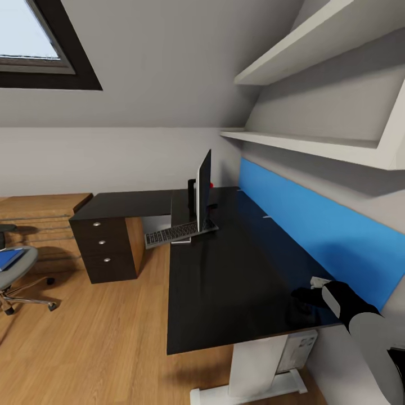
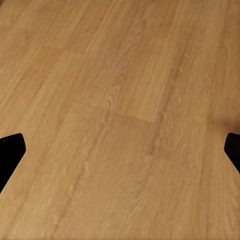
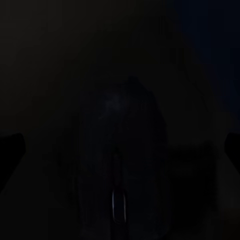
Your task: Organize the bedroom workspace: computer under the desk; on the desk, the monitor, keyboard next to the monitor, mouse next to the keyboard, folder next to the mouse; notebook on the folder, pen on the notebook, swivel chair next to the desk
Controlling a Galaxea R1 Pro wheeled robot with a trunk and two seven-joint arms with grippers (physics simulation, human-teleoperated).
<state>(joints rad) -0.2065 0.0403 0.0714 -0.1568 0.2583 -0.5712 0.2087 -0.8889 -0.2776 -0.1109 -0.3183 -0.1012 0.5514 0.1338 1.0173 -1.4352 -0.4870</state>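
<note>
Black on black: the mouse (image 3: 125,155) lies on the desk (image 1: 225,281) directly under the right gripper (image 1: 304,297), its long axis running along the fingers (wheel end nearest the camera). Jaws look spread wide, holding nothing.

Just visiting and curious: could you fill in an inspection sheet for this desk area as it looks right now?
Surface: glossy black desk, mostly bare.
Job's things: monitor upright, seen edge-on; keyboard beside it, overhanging the desk's inner edge; mouse on the desk under the right gripper; folder on the swivel chair.
Clutter: nothing seen.
Grippers: right low over the desk, fingers apart around the mouse; left gripper open above the wooden floor.
Cables: nothing seen.
Surroundings: blue wall panel, shelves, skylight.
</note>
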